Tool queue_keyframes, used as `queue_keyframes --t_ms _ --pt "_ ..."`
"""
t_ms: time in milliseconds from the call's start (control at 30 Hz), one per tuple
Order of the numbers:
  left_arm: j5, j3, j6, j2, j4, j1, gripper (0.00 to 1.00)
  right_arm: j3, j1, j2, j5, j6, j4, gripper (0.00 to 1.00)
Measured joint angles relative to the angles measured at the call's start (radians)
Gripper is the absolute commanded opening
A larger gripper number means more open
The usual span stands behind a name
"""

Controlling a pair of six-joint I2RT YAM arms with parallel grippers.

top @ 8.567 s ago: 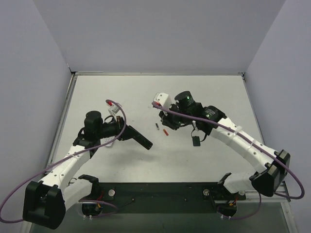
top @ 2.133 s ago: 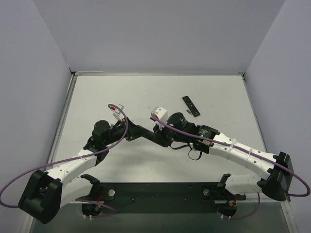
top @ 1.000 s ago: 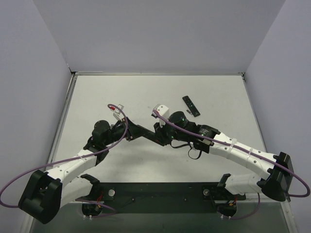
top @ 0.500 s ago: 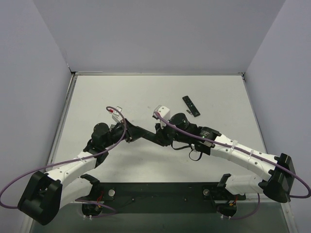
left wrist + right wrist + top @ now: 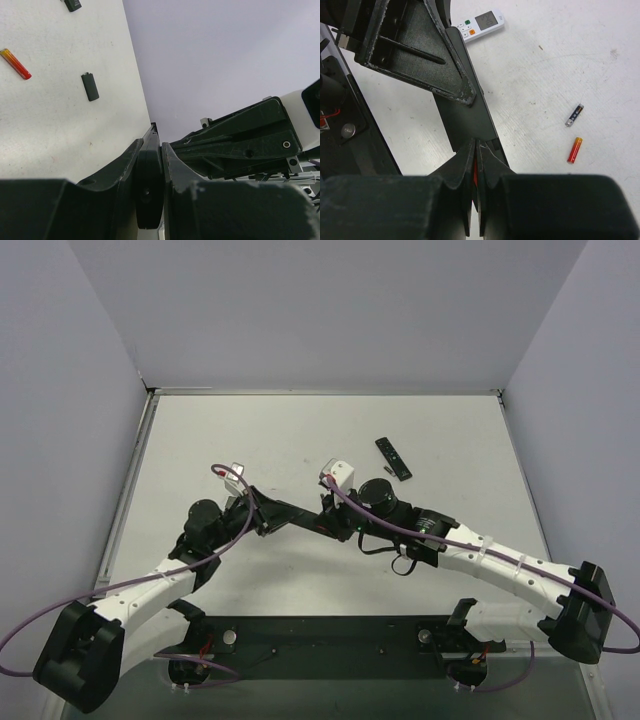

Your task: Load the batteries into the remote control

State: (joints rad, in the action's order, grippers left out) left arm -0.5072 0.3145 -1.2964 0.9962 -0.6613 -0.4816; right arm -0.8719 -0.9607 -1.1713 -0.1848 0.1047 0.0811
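Note:
My left gripper (image 5: 266, 512) is shut on a long black remote control (image 5: 295, 514), which shows edge-on between its fingers (image 5: 148, 185). My right gripper (image 5: 331, 527) meets the remote's free end. Seen from the right wrist, the right gripper (image 5: 476, 150) is shut over the black remote (image 5: 465, 115), and a red sliver (image 5: 475, 172) shows in the slit between its fingers. I cannot tell whether that red piece is gripped or lying in the remote. On the table lie a loose red battery (image 5: 574, 150) and a dark grey battery (image 5: 574, 115). The left wrist view also shows a red battery (image 5: 15, 63).
A white remote (image 5: 480, 25) lies beyond the left gripper. A flat black strip with pale marks (image 5: 393, 458) lies at the back right, with a small dark piece (image 5: 385, 481) beside it. A small dark piece (image 5: 90, 86) also shows on the table in the left wrist view.
The right gripper's jaws have closed fully at the remote's end. The right gripper has shifted slightly toward the near side, and the left gripper has kept hold of the remote.

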Motion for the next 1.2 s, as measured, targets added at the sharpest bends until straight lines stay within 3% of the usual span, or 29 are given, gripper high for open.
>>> queue_keyframes --t_ms 600,967,1200 --pt "0.089 -0.017 -0.023 -0.045 0.058 0.006 0.0 0.143 -0.004 0.024 0.0 -0.11 0.201 0.0" --pt "0.084 -0.023 0.024 -0.048 0.076 0.013 0.0 0.148 -0.016 0.026 0.013 -0.142 0.174 0.0" --pt "0.076 -0.055 0.099 -0.074 0.066 0.065 0.0 0.125 -0.015 0.047 0.014 -0.153 0.034 0.2"
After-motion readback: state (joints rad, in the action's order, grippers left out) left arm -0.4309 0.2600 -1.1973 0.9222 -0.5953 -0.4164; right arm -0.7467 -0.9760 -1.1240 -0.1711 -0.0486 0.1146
